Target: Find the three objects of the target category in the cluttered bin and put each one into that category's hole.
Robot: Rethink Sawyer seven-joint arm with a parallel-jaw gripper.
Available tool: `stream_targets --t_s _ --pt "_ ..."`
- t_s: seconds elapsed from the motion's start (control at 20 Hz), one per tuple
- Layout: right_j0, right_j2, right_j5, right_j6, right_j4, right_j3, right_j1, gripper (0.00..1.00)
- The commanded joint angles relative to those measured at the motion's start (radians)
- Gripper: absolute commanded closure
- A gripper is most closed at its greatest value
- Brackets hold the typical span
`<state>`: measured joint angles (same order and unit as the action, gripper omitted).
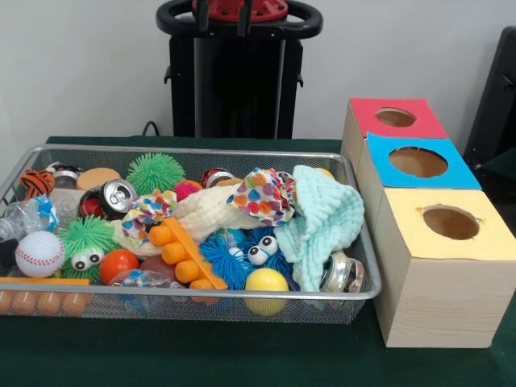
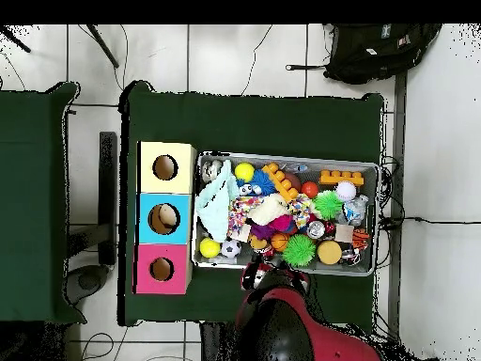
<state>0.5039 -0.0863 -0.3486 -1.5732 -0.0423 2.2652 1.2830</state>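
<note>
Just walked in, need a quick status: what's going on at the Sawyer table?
Nothing is being handled right now. The arm is drawn back at its base, clear of the wire bin; its gripper is visible. The bin is full of toys, cans and cloths. Two dotted fabric pieces show in the pile, one mid-bin and one left of it; a third isn't visible. The yellow-topped hole shows nothing inside.

You see a silver wire-mesh bin (image 1: pixel 355 292), soft dotted cloth (image 1: pixel 262 196), matt pale wood box (image 1: pixel 439 302), yellow paper top (image 1: pixel 492 238), shiny can (image 1: pixel 118 194).
</note>
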Motion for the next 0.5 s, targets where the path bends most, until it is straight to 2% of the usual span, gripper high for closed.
stream_targets --t_s 0.05,0.5 --pt "0.018 -0.083 0.068 -0.03 -0.068 0.05 -0.061 0.0" --pt "0.024 -0.104 0.105 -0.066 -0.067 0.056 -0.077 0.0"
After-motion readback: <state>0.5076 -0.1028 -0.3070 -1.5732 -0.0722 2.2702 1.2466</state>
